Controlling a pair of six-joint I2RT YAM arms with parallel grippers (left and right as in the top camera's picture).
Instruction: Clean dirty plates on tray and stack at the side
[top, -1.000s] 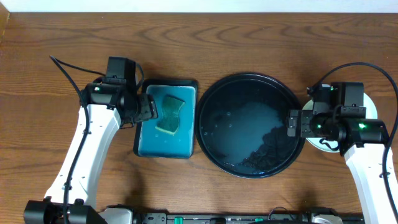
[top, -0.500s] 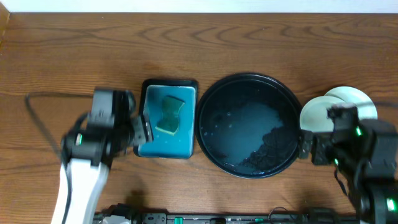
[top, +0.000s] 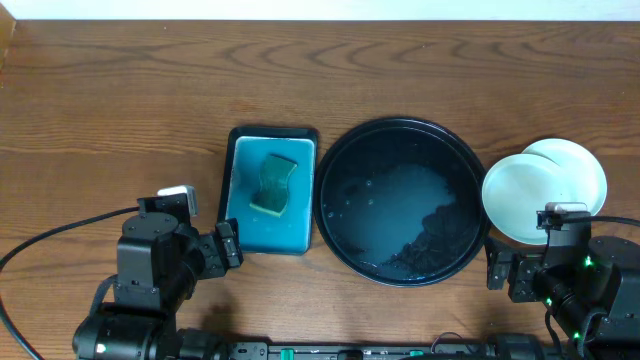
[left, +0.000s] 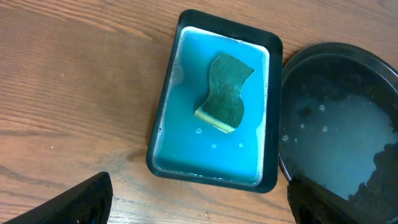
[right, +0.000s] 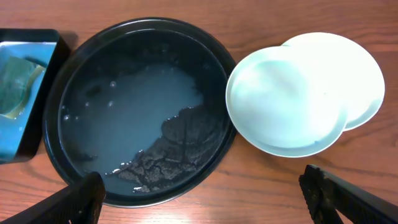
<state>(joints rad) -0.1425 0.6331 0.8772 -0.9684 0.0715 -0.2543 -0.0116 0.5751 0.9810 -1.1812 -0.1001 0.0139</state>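
The round black tray (top: 470, 190) sits mid-table with cloudy water and dark residue in it, and no plate on it; it also shows in the right wrist view (right: 217, 56) and the left wrist view (left: 292, 74). Pale mint-white plates (top: 525, 195) lie stacked and offset to its right, also in the right wrist view (right: 286, 102); no yellow plate shows. My left gripper (top: 225, 250) is open and empty near the front edge, below the blue tray. My right gripper (top: 505, 272) is open and empty, in front of the plates.
A rectangular black tray with blue inside (top: 240, 215) stands left of the round tray and holds a green-yellow sponge (top: 274, 183), also in the left wrist view (left: 227, 92). Bare wood table lies behind and at the far left.
Both arms have pulled back toward the front edge of the table. The right arm covers less of the plates, which now show more fully.
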